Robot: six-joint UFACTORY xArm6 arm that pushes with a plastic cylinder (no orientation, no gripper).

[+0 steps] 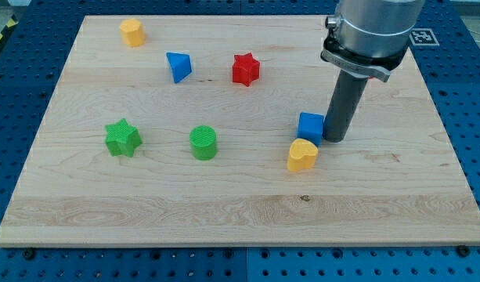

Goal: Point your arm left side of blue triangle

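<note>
The blue triangle [178,66] lies on the wooden board [240,211] toward the view's upper left. My tip [337,139] rests on the board at the view's right, far to the right of and below the blue triangle. It stands right beside a blue cube [310,126], just at the cube's right. A yellow heart-shaped block [302,155] lies just below the cube.
A red star [245,70] lies right of the blue triangle. A yellow block [132,33] sits near the top left. A green star [123,138] and a green cylinder [203,142] lie at the left middle. A blue pegboard surrounds the board.
</note>
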